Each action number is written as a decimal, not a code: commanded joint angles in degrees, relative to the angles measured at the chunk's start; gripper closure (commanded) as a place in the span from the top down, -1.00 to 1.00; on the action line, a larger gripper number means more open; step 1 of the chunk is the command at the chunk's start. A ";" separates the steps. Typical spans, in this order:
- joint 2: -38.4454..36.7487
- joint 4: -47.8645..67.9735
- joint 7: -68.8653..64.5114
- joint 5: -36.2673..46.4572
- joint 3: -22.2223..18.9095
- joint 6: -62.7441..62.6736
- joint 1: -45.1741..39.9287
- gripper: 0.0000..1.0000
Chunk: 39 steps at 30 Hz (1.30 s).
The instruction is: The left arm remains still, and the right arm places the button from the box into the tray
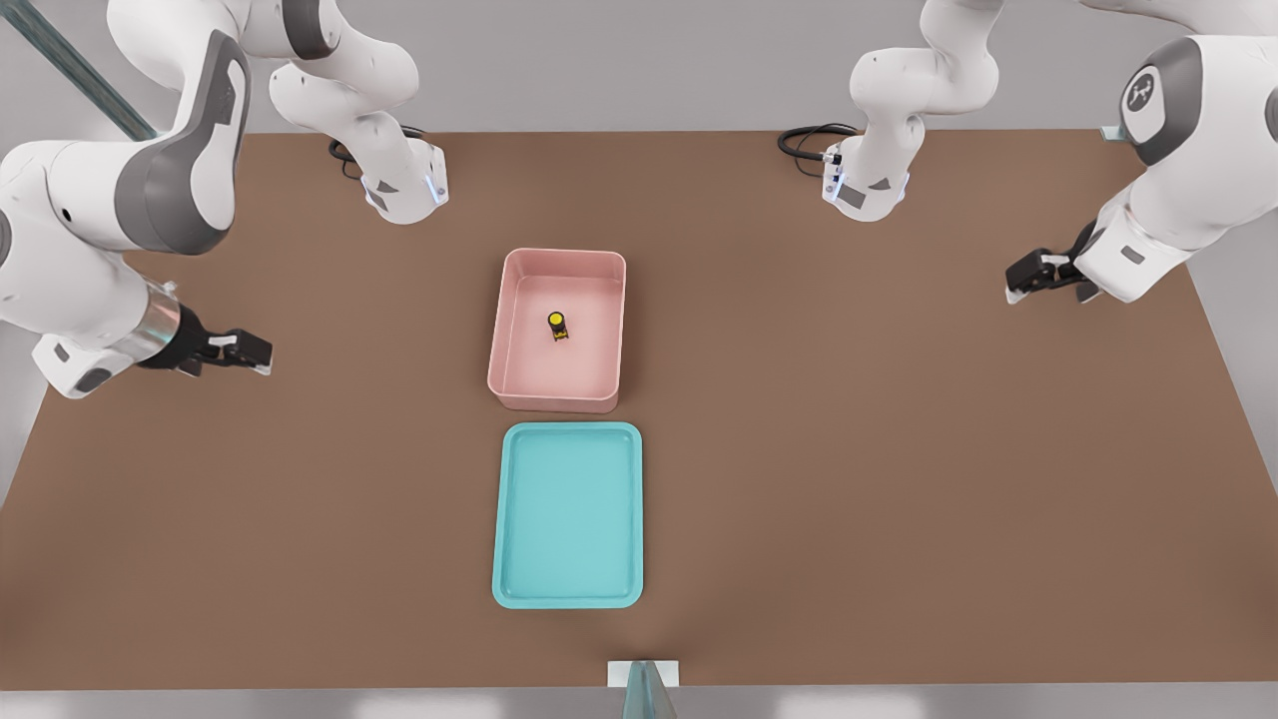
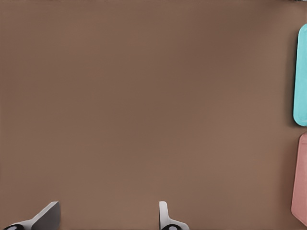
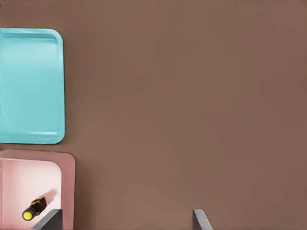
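Note:
The pale pink box (image 1: 511,330) stands at the table's middle with the yellow-capped button (image 1: 557,325) on its floor. Just in front of it, nearer the camera, lies the teal tray (image 1: 569,514), which holds nothing. My gripper (image 1: 262,355) hovers far off at the front view's left, open, with nothing between its fingers. In the right wrist view the button (image 3: 33,209) lies inside the box (image 3: 68,187), the tray (image 3: 29,86) sits beyond it, and my gripper (image 3: 127,223) is over bare table beside the box.
The parked arm's gripper (image 1: 1038,272) hangs at the front view's right. Both arm bases (image 1: 404,190) (image 1: 864,185) with black cables stand at the table's back edge. A small white mount (image 1: 642,677) sits at the front edge. Brown table (image 1: 899,449) spreads on both sides.

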 commanded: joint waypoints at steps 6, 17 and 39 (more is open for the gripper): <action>2.20 2.79 14.95 -10.02 16.02 9.52 26.05 1.00; -2.63 -51.79 59.09 -0.55 11.36 60.14 43.91 1.00; -0.17 -68.14 42.04 -0.46 7.76 79.58 44.00 0.99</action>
